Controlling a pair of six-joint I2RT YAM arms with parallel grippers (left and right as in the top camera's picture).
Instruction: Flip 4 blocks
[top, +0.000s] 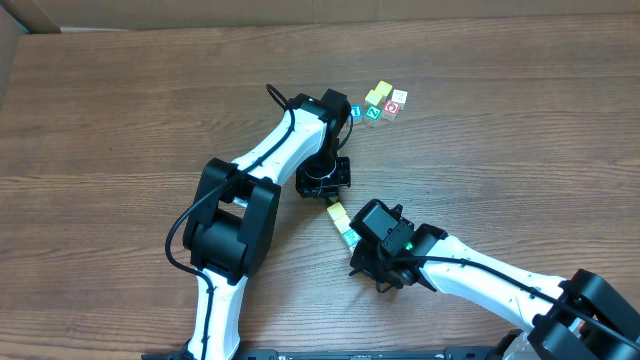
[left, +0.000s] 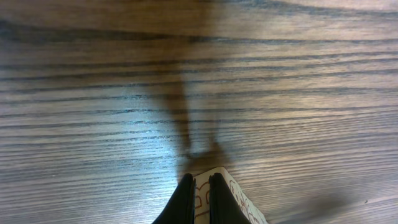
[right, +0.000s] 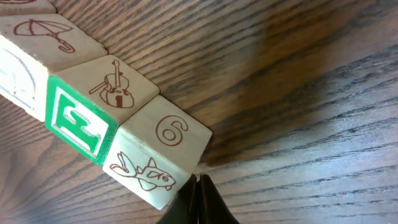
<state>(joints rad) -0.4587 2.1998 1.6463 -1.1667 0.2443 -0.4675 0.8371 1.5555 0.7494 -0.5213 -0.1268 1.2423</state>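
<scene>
wears white link shells (top: 275, 140) between black joint housings (top: 235, 215), trails thin black cables (top: 170, 240) (green-lit at the right wrist (top: 405, 240)).

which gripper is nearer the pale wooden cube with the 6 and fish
Right: the right gripper is at a corner of the pale wooden cube, the left gripper across the block row.

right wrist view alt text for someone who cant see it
Toy cubes sit in a diagonal row on a wooden table: the 6 cube with a fish side, the violin cube with a green letter side, the umbrella cube. The right gripper, fingers shut, points at the 6 cube's corner.
</scene>
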